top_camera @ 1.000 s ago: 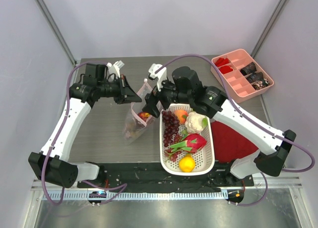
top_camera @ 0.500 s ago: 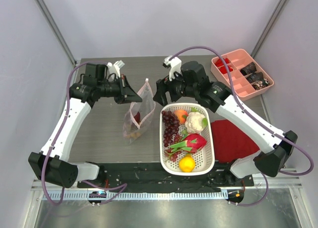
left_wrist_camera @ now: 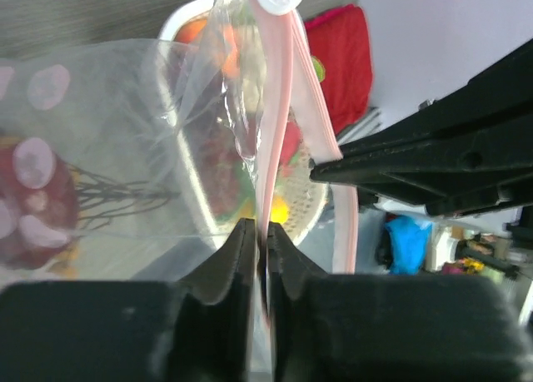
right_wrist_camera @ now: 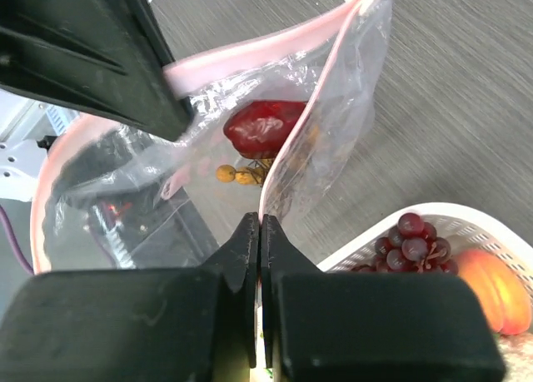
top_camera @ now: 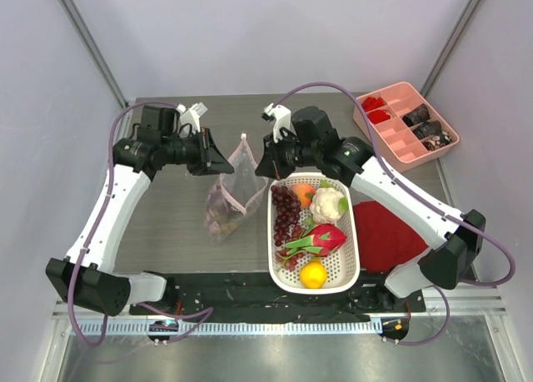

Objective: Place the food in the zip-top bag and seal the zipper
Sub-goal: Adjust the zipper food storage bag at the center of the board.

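Note:
The zip-top bag hangs between both arms, left of the white basket. My left gripper is shut on its left mouth edge. In the left wrist view the pink zipper runs down into the left gripper. My right gripper is shut on the opposite rim, where the zipper meets the right gripper. A dark red fruit and small orange fruits lie inside the bag. Grapes, a dragon fruit, a lemon, a cauliflower and an orange sit in the basket.
A folded red cloth lies right of the basket, under the right arm. A pink divided tray stands at the back right corner. The bag's white slider tab sticks up at the far end of the mouth.
My right gripper left the bag's mouth, swung back, then came to the bag's right rim and shut on it. The mouth now stretches between both grippers. The left arm barely moved.

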`<state>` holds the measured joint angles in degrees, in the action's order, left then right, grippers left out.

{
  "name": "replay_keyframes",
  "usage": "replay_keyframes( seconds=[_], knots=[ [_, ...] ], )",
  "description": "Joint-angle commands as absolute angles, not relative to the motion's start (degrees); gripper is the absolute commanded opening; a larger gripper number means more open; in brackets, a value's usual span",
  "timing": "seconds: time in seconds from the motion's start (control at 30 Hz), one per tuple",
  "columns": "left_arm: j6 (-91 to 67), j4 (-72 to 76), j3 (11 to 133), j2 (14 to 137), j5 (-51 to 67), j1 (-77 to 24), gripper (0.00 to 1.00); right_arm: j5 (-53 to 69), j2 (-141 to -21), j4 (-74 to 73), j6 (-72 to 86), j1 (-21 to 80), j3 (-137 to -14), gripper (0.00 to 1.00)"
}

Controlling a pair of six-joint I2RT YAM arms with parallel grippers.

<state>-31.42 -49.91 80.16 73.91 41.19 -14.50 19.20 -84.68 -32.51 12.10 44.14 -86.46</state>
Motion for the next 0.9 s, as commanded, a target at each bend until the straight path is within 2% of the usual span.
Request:
replay_keyframes(
  seconds=[0.0, 0.03, 0.1, 0.27, 0.4, 0.7, 0.87],
  knots=[
    [-24.80, -57.73, 87.09, 72.42, 34.05, -14.33, 0.20, 20.48, -85.08, -30.32, 11.25, 44.30, -88.24, 0.01],
    [-22.17, -59.48, 89.80, 72.77, 31.93, -14.33, 0.27, 20.39, -85.25, -30.24, 11.16, 44.30, -88.68, 0.01],
    [-19.26, -64.15, 93.40, 74.00, 28.58, -14.33, 0.33, 20.74, -85.60, -30.06, 10.99, 44.30, -90.08, 0.01],
    [-14.77, -69.34, 96.59, 75.59, 24.69, -14.33, 0.34, 22.49, -86.40, -29.27, 10.99, 44.47, -91.76, 0.01],
    [-15.20, -68.91, 98.08, 75.59, 27.51, -15.46, 0.50, 22.59, -86.75, -29.00, 10.73, 45.35, -92.90, 0.01],
    [-16.95, -68.03, 97.66, 74.62, 30.41, -18.63, 0.57, 22.15, -88.07, -28.83, 10.72, 46.32, -94.75, 0.01],
    [-17.14, -66.97, 94.40, 74.61, 27.78, -20.04, 0.54, 21.80, -88.15, -28.65, 10.20, 46.58, -94.75, 0.01]
  ],
)
